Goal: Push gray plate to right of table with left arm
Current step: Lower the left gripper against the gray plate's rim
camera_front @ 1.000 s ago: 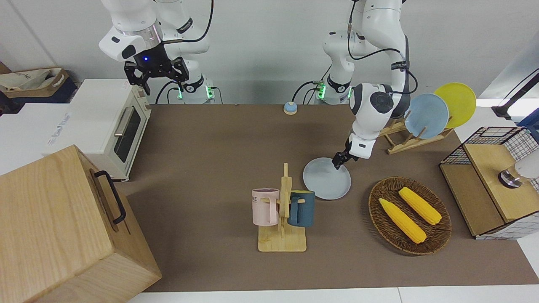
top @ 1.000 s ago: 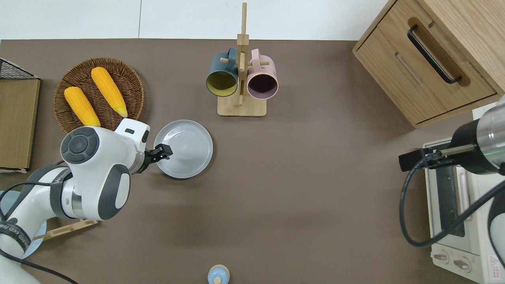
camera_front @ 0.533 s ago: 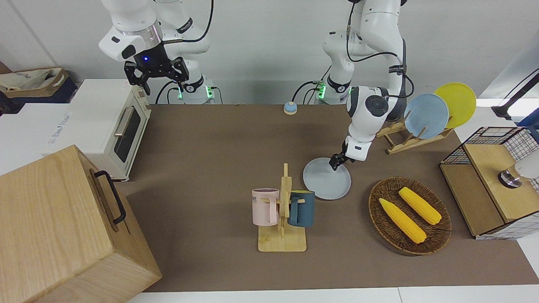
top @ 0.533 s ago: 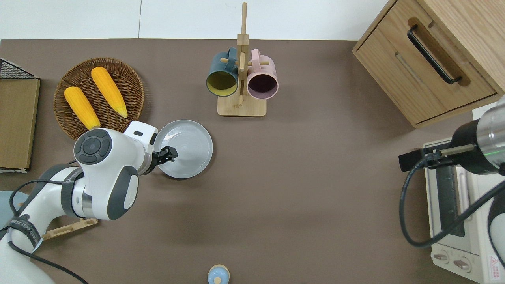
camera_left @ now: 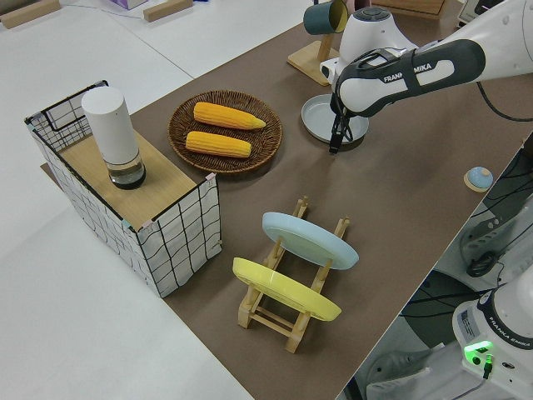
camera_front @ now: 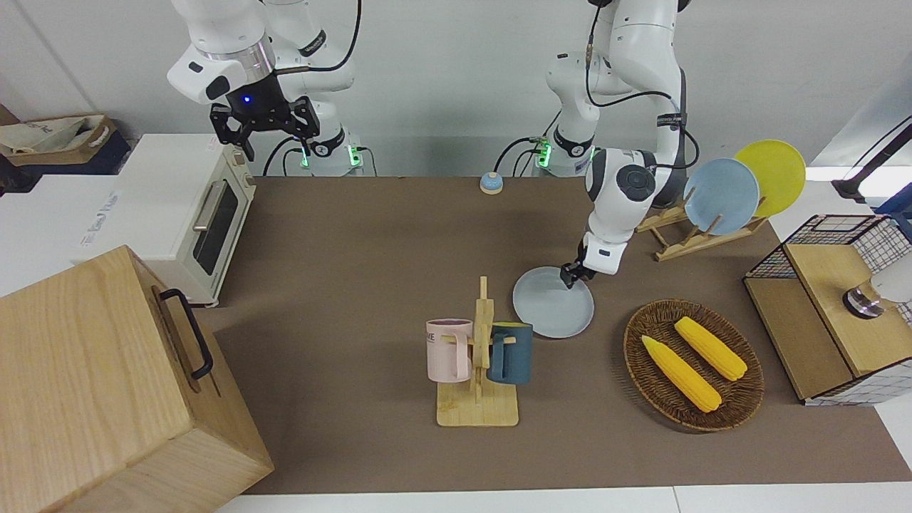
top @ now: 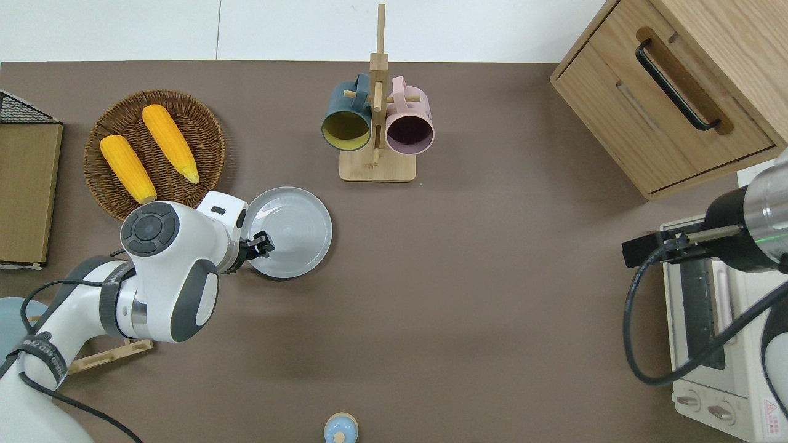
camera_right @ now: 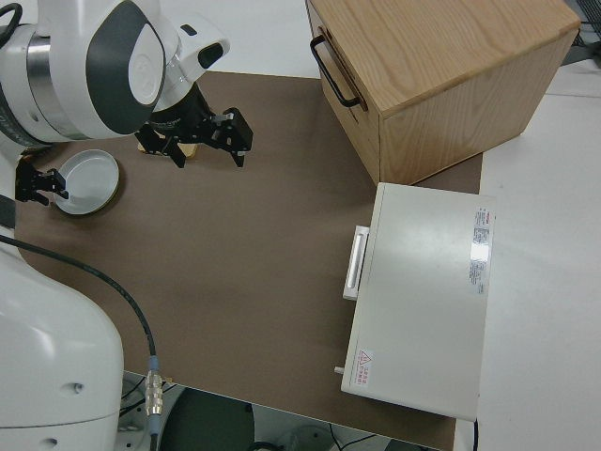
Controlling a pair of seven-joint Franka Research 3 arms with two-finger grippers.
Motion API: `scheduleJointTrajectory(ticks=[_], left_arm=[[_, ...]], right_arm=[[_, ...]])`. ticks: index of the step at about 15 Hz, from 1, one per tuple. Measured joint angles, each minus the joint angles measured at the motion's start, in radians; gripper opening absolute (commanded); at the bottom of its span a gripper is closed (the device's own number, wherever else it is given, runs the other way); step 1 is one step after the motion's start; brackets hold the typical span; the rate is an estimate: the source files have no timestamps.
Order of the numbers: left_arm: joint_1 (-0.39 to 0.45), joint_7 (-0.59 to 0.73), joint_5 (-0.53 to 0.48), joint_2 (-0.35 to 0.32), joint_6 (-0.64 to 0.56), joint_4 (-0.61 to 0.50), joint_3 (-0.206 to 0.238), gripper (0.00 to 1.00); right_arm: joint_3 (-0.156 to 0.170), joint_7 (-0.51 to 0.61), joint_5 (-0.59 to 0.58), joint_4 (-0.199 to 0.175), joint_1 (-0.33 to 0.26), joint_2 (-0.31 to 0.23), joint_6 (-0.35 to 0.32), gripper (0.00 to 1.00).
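Pale gray against the brown table [top: 468, 295], the gray plate [top: 294, 231] is lying near mid-table, the mug rack [top: 377, 123] at its 1 o'clock in the overhead view and the wicker basket [top: 154, 154] at its 10 o'clock. The left gripper [top: 261, 243] is being held over the plate's 8 o'clock rim; its fingers are spread, though whether they are closing cannot be told, and contact is probably being made. The push appears not yet begun, with all the travel toward the right arm's end remaining. The right arm is parked.

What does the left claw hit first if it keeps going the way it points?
Most likely the gray plate: the left claw points down at its rim nearest the left arm. Contact unclear.
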Motion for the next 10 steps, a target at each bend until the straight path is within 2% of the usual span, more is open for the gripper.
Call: scheduleJointTrajectory(ticks=[10], left_arm=[[-0.002, -0.011, 0.000, -0.002, 0.009, 0.003, 0.000, 0.00]], right_arm=[[0.000, 0.000, 0.000, 0.000, 0.000, 0.000, 0.000, 0.983]])
